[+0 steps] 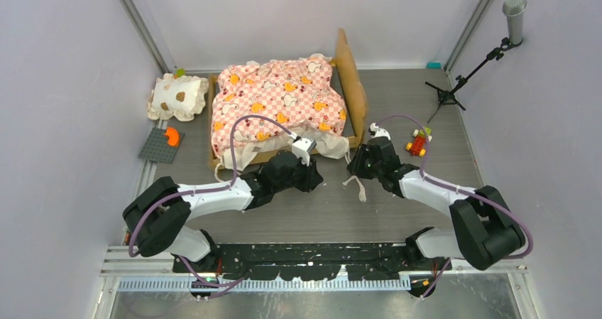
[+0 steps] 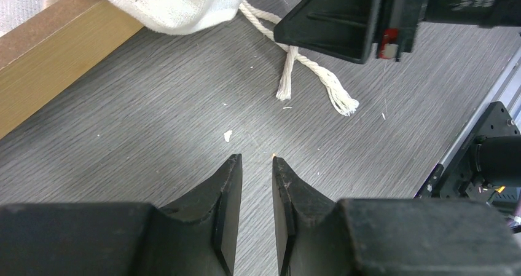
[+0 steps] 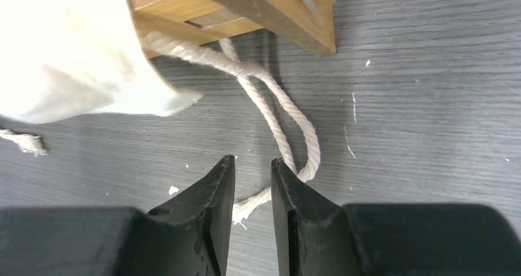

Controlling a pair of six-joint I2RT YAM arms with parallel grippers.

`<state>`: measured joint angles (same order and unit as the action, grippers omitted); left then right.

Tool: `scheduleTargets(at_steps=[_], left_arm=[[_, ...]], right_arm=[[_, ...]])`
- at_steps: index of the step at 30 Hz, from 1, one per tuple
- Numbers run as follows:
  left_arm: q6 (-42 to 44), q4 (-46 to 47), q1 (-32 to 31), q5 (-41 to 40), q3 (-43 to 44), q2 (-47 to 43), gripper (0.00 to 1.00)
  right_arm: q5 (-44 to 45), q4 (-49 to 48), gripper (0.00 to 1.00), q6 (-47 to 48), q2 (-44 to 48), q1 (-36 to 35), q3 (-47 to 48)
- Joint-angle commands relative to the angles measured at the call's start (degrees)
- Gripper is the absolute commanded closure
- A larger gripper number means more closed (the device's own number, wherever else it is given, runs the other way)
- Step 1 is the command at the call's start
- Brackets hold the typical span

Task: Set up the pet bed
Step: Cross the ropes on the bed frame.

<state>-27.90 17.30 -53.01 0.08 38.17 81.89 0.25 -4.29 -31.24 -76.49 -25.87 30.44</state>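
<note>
Two jaw pairs barely parted: left gripper point(image 2: 257, 159) empty, right gripper point(image 3: 253, 160) astride frayed white rope point(image 3: 270, 113), pinch unclear; I fear pulling skews the pink-checkered wooden pet bed point(image 1: 277, 99) ahead.

The top camera looks down from high above the six o'clock edge of the bench point(image 1: 397, 99). Both wrist cameras sit close, sharing the cord point(image 2: 329, 88) beside the pet bed point(image 1: 284, 99).

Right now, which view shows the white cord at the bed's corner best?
Right wrist: the cord fills the frame, looping out from the pet bed corner. Left wrist shows only its two frayed ends; top external, just a small strand.
</note>
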Motion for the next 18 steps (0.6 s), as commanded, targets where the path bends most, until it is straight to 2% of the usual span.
scheduleTargets(at_steps=[1, 5, 10, 18], left_arm=[[-0.2, 3.1, 0.1, 0.4, 2.7, 0.9, 0.74], [-0.7, 3.8, 0.1, 0.4, 2.4, 1.7, 0.75], [-0.7, 3.9, 0.1, 0.4, 2.1, 1.8, 0.77], [-0.6, 3.7, 0.1, 0.4, 1.6, 1.1, 0.78]], right_arm=[[0.6, 3.2, 0.65, -3.4, 6.4, -0.3, 0.5], [0.5, 10.5, 0.64, -6.2, 9.4, -0.3, 1.0], [-1.9, 13.4, 0.65, -13.8, 12.0, -0.5, -0.8], [4.7, 12.0, 0.62, -21.9, 9.2, -4.6, -1.7]])
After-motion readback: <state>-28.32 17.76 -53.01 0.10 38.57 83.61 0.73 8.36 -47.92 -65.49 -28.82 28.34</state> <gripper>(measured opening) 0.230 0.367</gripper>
